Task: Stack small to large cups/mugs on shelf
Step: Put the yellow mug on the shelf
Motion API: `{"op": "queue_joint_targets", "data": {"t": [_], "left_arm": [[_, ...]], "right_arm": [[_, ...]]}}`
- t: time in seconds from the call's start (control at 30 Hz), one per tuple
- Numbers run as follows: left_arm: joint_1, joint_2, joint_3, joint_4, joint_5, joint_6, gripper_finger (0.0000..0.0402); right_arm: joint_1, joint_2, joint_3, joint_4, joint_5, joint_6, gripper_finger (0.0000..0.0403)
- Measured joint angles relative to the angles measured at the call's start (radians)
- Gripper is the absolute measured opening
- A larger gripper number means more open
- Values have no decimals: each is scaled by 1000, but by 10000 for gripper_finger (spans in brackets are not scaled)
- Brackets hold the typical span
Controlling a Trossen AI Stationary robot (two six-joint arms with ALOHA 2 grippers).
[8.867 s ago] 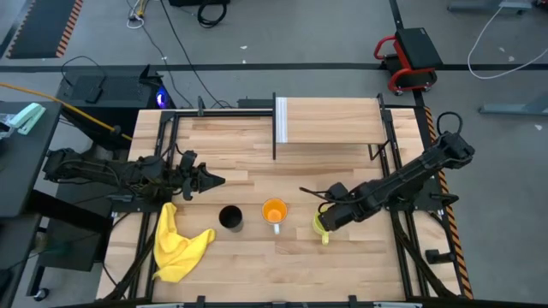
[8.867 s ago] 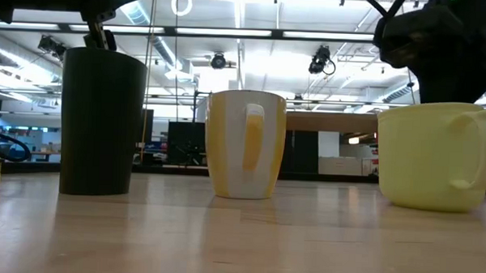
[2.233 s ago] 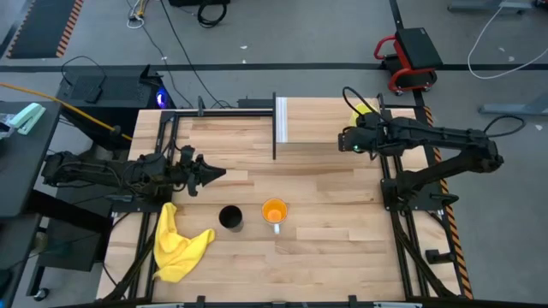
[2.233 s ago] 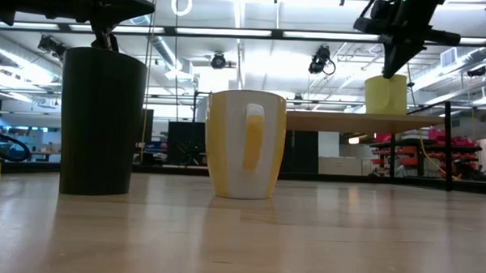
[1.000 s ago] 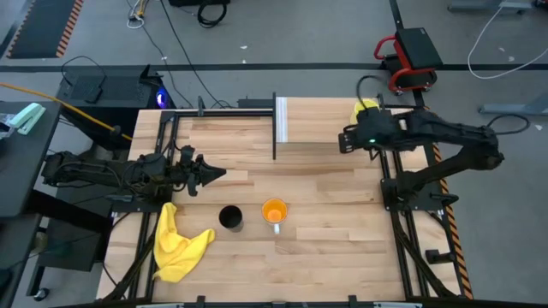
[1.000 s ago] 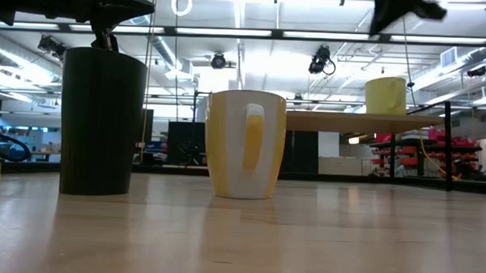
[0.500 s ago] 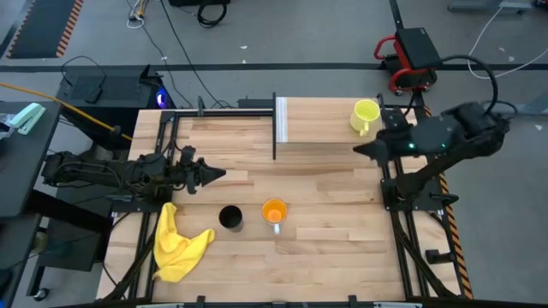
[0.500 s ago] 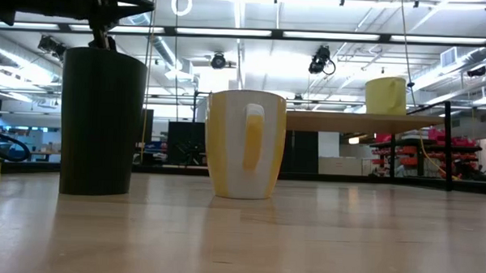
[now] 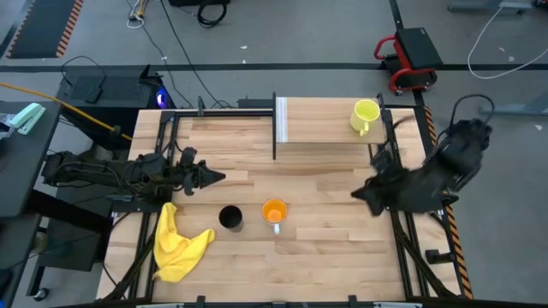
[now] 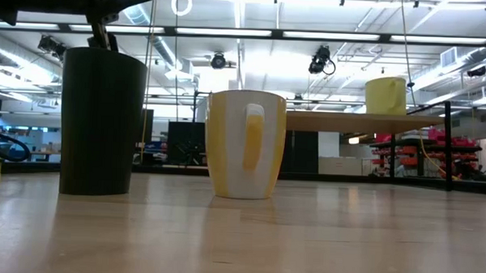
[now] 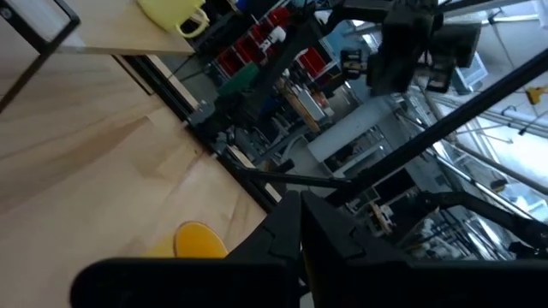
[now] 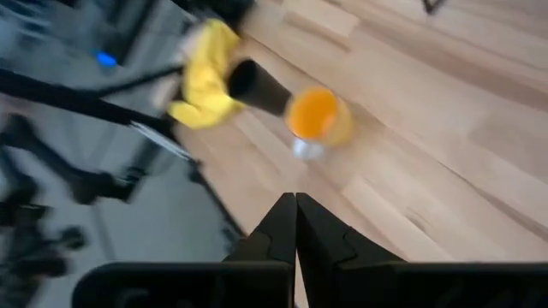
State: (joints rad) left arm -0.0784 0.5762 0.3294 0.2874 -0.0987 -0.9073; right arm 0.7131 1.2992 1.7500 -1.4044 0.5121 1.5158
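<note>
The yellow-green mug (image 9: 366, 115) stands upright on its base at the right end of the shelf (image 9: 325, 121), handle toward the near side; the low view shows the mug (image 10: 386, 94) on the board (image 10: 349, 117). The orange mug (image 9: 274, 210) and the black cup (image 9: 230, 217) stand upright on the tabletop, near the middle. My right gripper (image 9: 358, 193) is shut and holds nothing, over the table's right side, pointing toward the orange mug (image 12: 315, 115). My left gripper (image 9: 216, 179) is shut and holds nothing, left of centre, beyond the black cup.
A yellow cloth (image 9: 178, 244) lies crumpled at the near left of the tabletop. The shelf's white end panel (image 9: 281, 119) and black posts (image 9: 274, 128) stand at the far middle. Bare wood (image 9: 334, 248) spans the near right.
My right gripper has drawn back from the yellow-green mug on the shelf, swinging toward the right edge and then toward the near edge and lower, ending over the table's right side. The mug stays upright on the shelf.
</note>
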Motion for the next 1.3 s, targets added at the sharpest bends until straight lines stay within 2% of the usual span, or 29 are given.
{"op": "queue_joint_targets", "data": {"t": [0.2, 0.57, 0.7, 0.97, 1.13, 1.3], "left_arm": [[0, 0, 0, -1, 30, 0, 24], [-53, 0, 0, -1, 33, -11, 13], [-96, 0, 2, -53, 33, -33, 12], [-174, 1, 2, -348, 33, -184, 12], [-186, 0, 2, -400, 33, -215, 11], [-186, 0, 2, -470, 13, -239, 7]], "right_arm": [[44, 160, -1, -91, 14, 138, 13], [-33, 392, -1, -90, 3, 140, 15], [-65, 457, -1, -79, -40, 102, 14], [-120, 516, -1, 57, -75, -12, 16], [-196, 537, -1, 79, -87, -87, 32], [-262, 559, -1, 237, -119, -236, 45]]}}
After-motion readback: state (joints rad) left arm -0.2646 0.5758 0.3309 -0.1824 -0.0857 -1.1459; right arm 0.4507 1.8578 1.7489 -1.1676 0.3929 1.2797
